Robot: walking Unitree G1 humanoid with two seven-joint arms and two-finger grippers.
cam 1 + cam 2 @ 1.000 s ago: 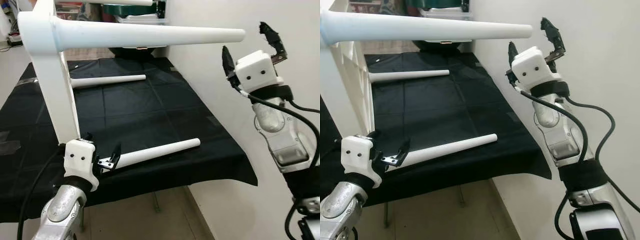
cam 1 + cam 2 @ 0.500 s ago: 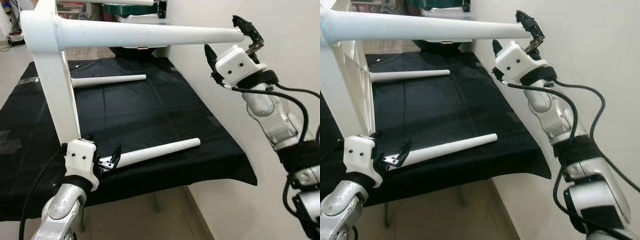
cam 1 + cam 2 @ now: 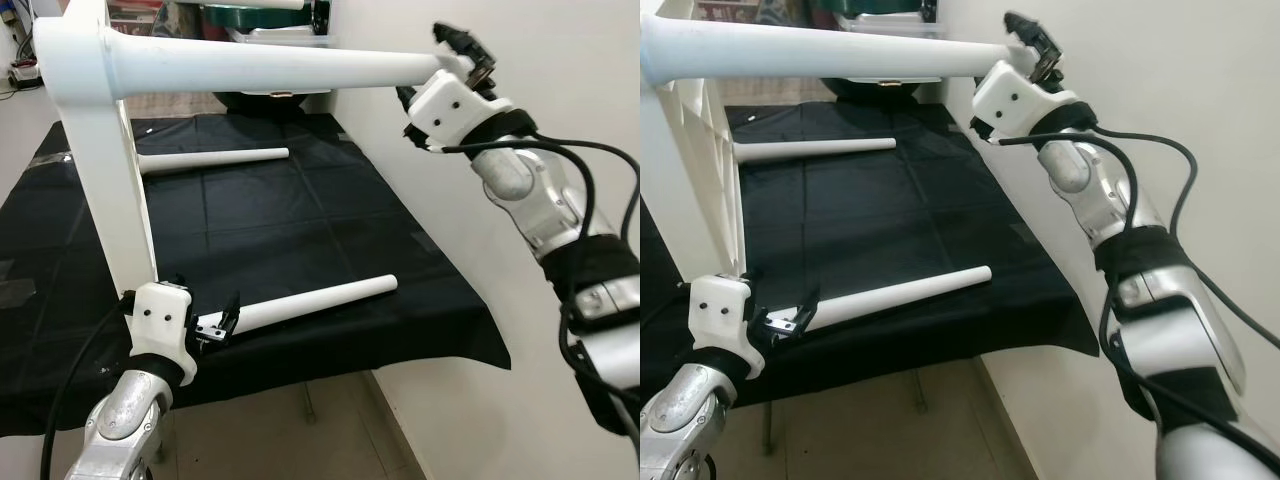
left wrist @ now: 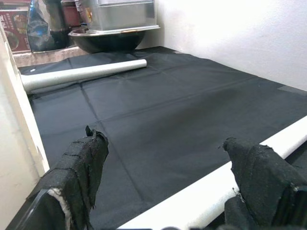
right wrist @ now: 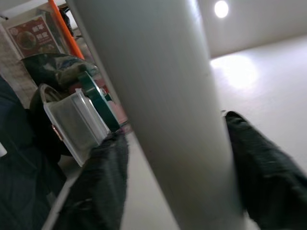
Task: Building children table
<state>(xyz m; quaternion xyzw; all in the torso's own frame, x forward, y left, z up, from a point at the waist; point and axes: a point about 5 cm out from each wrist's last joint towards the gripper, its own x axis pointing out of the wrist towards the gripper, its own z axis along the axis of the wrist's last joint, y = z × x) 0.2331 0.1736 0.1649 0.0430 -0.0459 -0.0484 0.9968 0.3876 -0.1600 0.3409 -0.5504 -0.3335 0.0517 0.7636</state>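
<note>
The white tabletop (image 3: pixel 100 170) stands on edge at the left of the black-clothed bench, with four white legs (image 3: pixel 270 68) attached and sticking out level toward the wall. My right gripper (image 3: pixel 432 68) is at the near upper leg's free tip, open, one black finger on each side of the leg (image 5: pixel 163 96). My left gripper (image 3: pixel 205 295) is low at the bench's front edge, open, astride the thick end of a lower attached leg (image 3: pixel 310 303). A second lower attached leg (image 3: pixel 215 159) lies farther back.
The black cloth (image 3: pixel 290 220) covers the bench and hangs over its front edge. A white wall (image 3: pixel 560 60) runs close along the right. A black bowl (image 4: pixel 110 38) and clear containers (image 3: pixel 280 38) sit at the far end. Bare floor lies below.
My right gripper has moved left from beside the wall, and its open fingers now straddle the tip of the near upper leg. The left gripper and the lower attached legs have stayed put.
</note>
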